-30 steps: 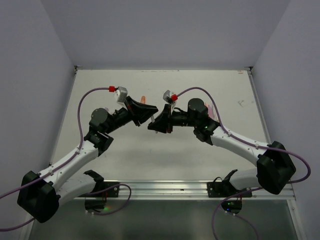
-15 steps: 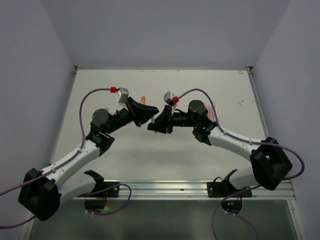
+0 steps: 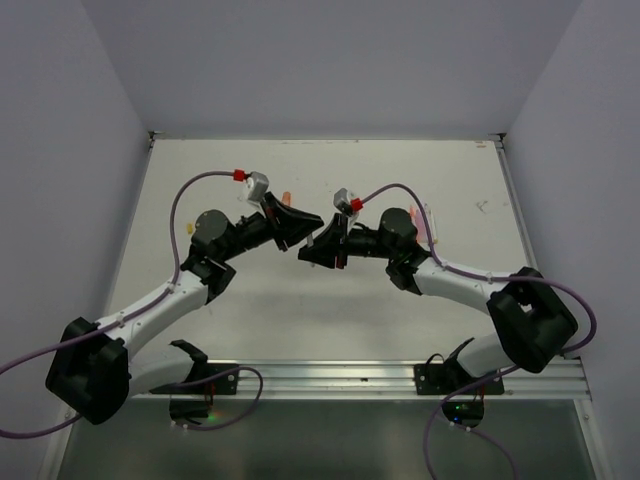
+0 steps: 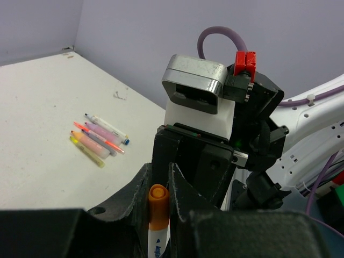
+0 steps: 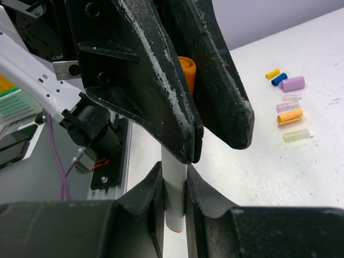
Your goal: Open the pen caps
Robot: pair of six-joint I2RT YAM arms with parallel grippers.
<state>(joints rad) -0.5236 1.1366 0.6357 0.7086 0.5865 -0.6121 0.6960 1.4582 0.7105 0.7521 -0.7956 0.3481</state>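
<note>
Pen held mid-air; left hand clamped on orange cap, right hand gripping its white barrel

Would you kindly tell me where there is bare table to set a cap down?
Free: the table strip along the back wall, and the near strip before the front rail. Crowded: the middle, where the left tool and right tool clamp the pen, the loose caps beyond the left tool, the pens by the right arm.
</note>
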